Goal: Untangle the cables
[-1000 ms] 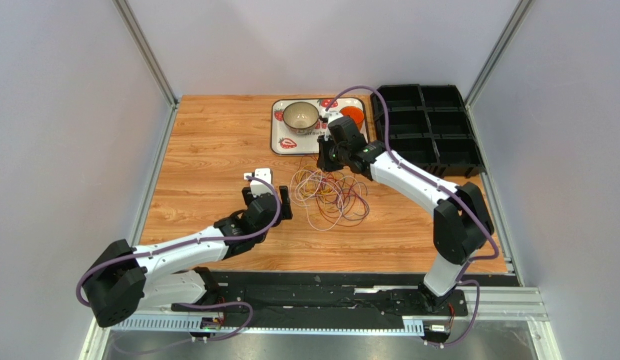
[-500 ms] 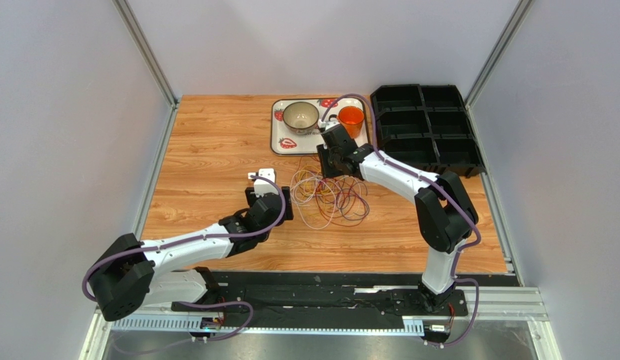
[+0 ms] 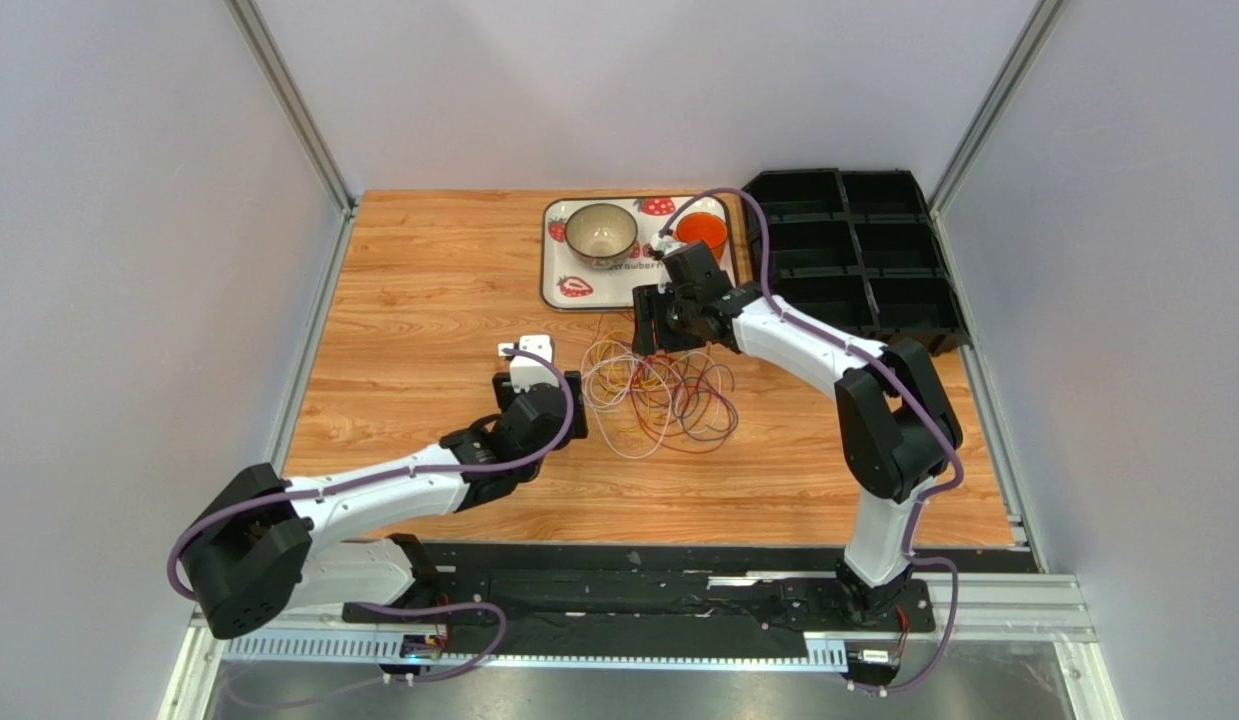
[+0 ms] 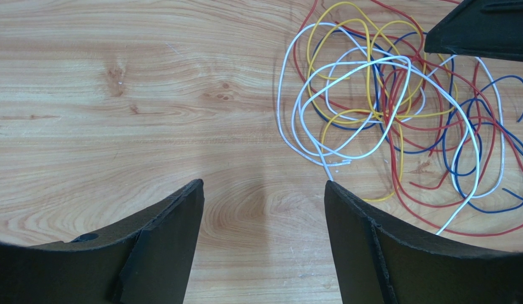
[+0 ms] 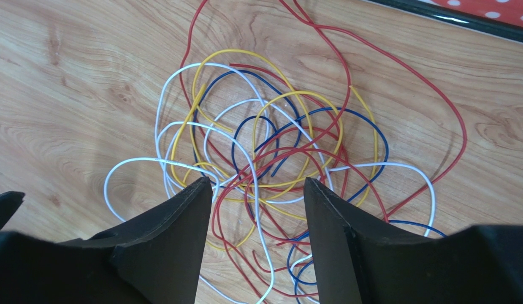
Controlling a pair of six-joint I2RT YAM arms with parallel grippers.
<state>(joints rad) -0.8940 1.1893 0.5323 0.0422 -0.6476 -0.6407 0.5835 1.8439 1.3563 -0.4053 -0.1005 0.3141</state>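
A tangle of thin red, yellow, blue and white cables [image 3: 663, 393] lies loose on the wooden table. My left gripper [image 3: 574, 407] is open and empty just left of the tangle, low over the table. In the left wrist view [image 4: 264, 190] a loose white cable end [image 4: 329, 175] lies by the tip of its right finger [image 4: 359, 234]. My right gripper [image 3: 661, 326] is open and empty above the tangle's far edge. In the right wrist view [image 5: 257, 190] red, white and yellow strands [image 5: 270, 152] run on the table under the gap between its fingers.
A strawberry-print tray [image 3: 556, 279] with a bowl [image 3: 600, 230] and an orange cup [image 3: 703, 230] stands just behind the right gripper. A black compartment bin [image 3: 854, 255] stands at the back right.
The right arm's elbow swung inward while its gripper stayed over the tangle's far edge. The left gripper crept slightly toward the cables. The white cable's loop has shifted slightly left.
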